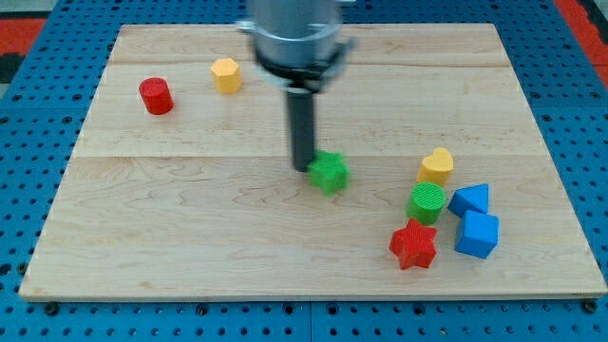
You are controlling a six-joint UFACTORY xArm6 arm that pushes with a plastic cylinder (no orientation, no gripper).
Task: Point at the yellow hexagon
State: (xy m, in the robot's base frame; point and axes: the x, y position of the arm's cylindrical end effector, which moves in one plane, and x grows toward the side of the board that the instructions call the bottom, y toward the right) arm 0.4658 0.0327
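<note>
Nearest the view's bottom, a red star block lies well to the right of and below my tip, with a blue cube just to its right. Above these, still right of the tip, sit a green cylinder, a blue triangular block and a yellow heart block. My tip, a bare rod end with no jaws to spread or close, rests on the wooden board, just left of a green star block, apparently touching it. Up and to the left of the tip, well apart, is the yellow hexagon; farther left stands a red cylinder.
</note>
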